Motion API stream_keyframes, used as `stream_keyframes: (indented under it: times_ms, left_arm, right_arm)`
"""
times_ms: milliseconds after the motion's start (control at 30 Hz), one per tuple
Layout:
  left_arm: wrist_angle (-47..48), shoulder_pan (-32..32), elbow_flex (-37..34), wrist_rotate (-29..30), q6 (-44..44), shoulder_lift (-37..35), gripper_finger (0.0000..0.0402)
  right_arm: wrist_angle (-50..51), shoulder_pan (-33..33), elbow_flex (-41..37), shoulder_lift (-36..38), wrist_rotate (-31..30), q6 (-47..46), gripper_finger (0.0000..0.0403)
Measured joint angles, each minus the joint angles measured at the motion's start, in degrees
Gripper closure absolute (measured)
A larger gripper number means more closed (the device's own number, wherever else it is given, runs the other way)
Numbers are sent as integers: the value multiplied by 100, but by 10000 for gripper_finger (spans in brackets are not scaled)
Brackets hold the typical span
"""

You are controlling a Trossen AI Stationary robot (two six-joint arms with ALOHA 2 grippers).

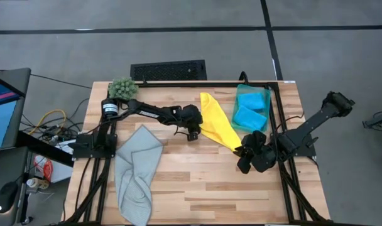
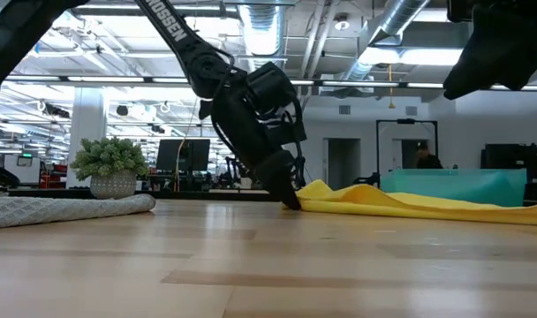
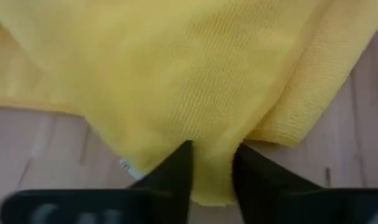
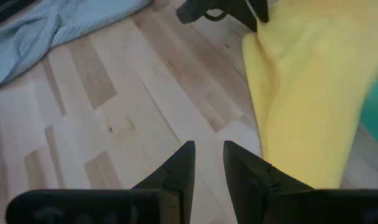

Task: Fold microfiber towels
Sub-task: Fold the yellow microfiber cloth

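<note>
A yellow towel (image 1: 217, 120) lies slantwise on the wooden table right of centre, in a long crumpled strip. My left gripper (image 1: 192, 133) is down at its left edge, tips at table level (image 2: 291, 199), open, with yellow cloth showing in the narrow gap (image 3: 212, 168). My right gripper (image 1: 243, 157) hangs above the table by the towel's near end, open; only bare wood shows between its fingers (image 4: 209, 158). A pale grey towel (image 1: 136, 172) lies bunched at the near left. Two blue towels (image 1: 251, 116) rest in a teal bin (image 1: 241, 94) at the far right. My left gripper comes down slanting from the table's left side onto the yellow towel's left edge (image 3: 211, 186). Its two fingers (image 3: 176, 174) stand one on each side of a strip of that cloth, which lies on the table. Whether they pinch it, I cannot tell.
A fuzzy green plant (image 1: 122, 88) stands at the far left corner. The grey towel's near end hangs over the table's front edge. Bare wood lies between the grey towel and the yellow one, and along the near right.
</note>
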State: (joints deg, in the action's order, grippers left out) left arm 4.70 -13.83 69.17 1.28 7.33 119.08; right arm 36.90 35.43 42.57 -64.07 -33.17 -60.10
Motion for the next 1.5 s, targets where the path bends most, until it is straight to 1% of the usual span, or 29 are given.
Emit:
stream_keyframes:
  times_ms: [100, 133, 300, 400, 600, 733, 900, 1000, 1133, 1200, 1267, 1367, 1500]
  left_arm:
    - [570, 35, 26, -9, -229, -202, 382]
    - [748, 64, 13, -2, -330, -286, 390]
    - [1528, 376, -46, 75, -597, -855, 398]
    - [1741, 583, -15, 235, -718, -1289, 399]
    - [2334, 1053, -19, 597, -993, -1864, 398]
    - [2693, 1357, -21, 807, -1119, -2078, 398]
    - [2823, 1612, -14, 1087, -1191, -2154, 397]
    - [2865, 1682, -16, 1128, -1215, -2152, 397]
    - [2924, 1701, -16, 1156, -1233, -2150, 397]
    - [2956, 1701, -16, 1158, -1230, -2150, 397]
    - [3000, 1701, -16, 1161, -1228, -2150, 397]
    - [3030, 1701, -16, 1161, -1187, -2150, 397]
    - [3058, 1701, -16, 1160, -1187, -2150, 397]
  right_arm:
    - [-1, 43, 0, 0, 1, 0, 295]
    - [-13, 57, 0, 0, -2, 0, 295]
    - [-73, 160, 1, -138, -279, 62, 295]
    - [-10, 282, -46, -465, -279, 161, 295]
    - [79, 477, -94, -1350, -144, 182, 295]
    - [170, 586, -94, -1687, -140, 403, 295]
    - [662, 659, -92, -1768, -93, 494, 292]
    - [840, 648, -90, -1763, 202, 507, 271]
    - [858, 670, -90, -1767, 645, 628, 217]
    - [857, 719, -90, -1768, 732, 742, 189]
    - [881, 736, -90, -1768, 674, 792, 169]
    - [969, 716, -92, -1768, 563, 814, 157]
    - [806, 640, -317, -1768, 609, 852, 157]
